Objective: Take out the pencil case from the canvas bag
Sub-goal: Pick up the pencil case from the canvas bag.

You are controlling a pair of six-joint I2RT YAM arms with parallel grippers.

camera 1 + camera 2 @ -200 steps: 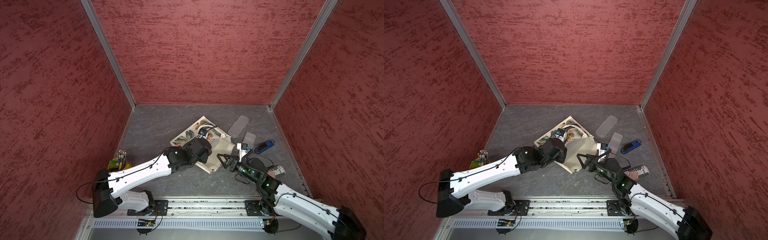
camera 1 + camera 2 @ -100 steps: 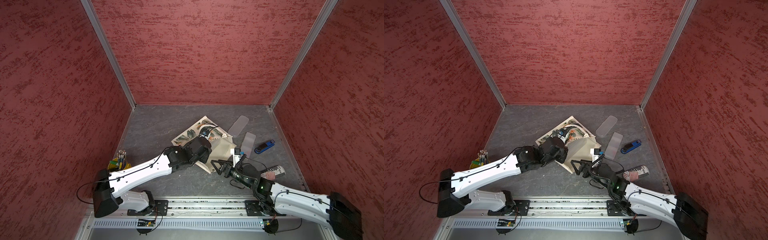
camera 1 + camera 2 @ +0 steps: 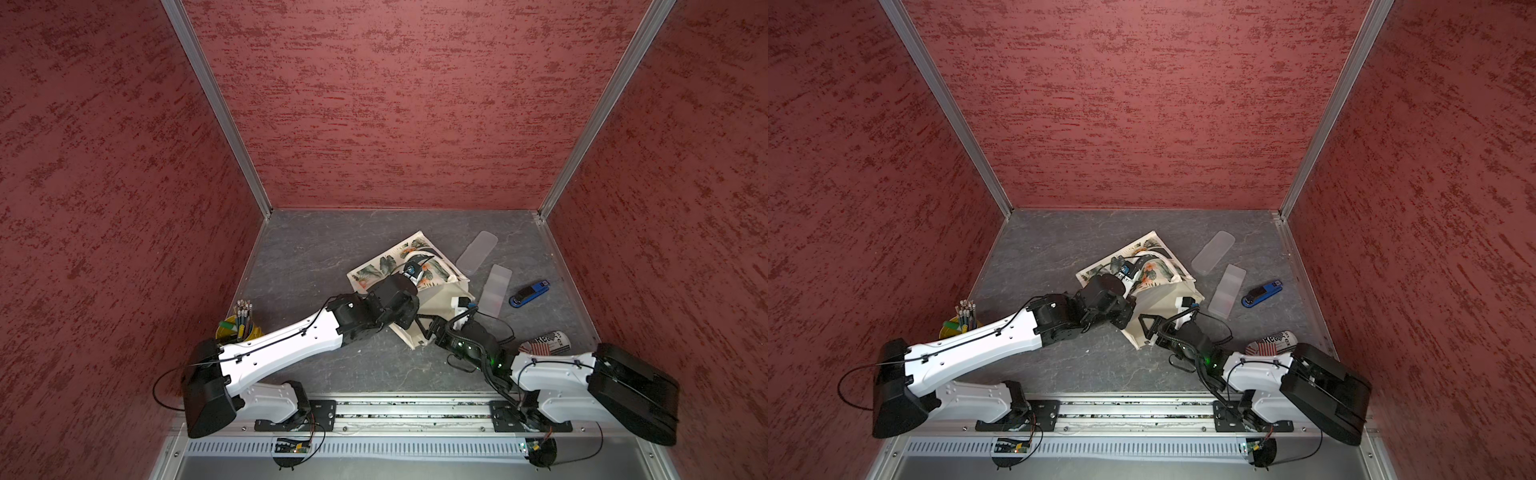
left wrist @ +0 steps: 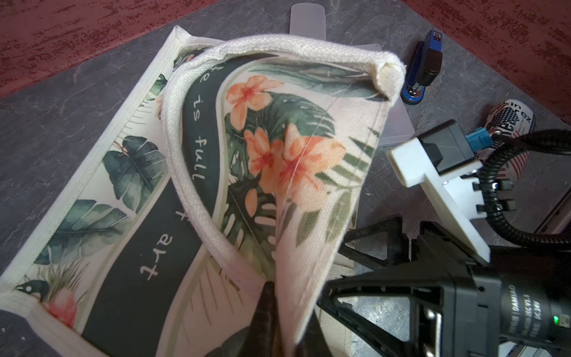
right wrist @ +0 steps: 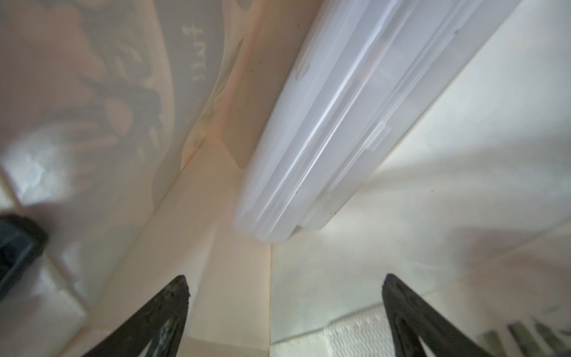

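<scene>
Two arms reach in from the near rail, one gripper each. The left gripper [image 4: 268, 289] is pressed together on a fold of the canvas bag [image 3: 376, 268], pinching its printed cloth so the flap stands up with one rope handle [image 4: 185, 173] looped over it. The right gripper [image 5: 285, 278] is spread wide with nothing between its fingers, its tips at the bag's open mouth. Near the arms stand one yellow pencil cup [image 3: 239, 328] on the left side and one printed can [image 3: 546, 343] lying on the right side, partly hidden by the right arm. The single bag lies on its side at the middle of the grey table [image 3: 316, 249], and inside it, seen only in the right wrist view, one translucent pencil case [image 5: 340, 123] rests against the cream lining, apart from the right fingertips. Beyond the bag lie two more translucent cases [image 3: 477, 252] [image 3: 494, 286], near each other but not touching, and one blue stapler [image 3: 530, 294] just past them. In both top views the left wrist covers the pinch and the case in the bag is hidden by cloth (its far end is also cut off in the wrist view); the can's lettering is too small to read whole
</scene>
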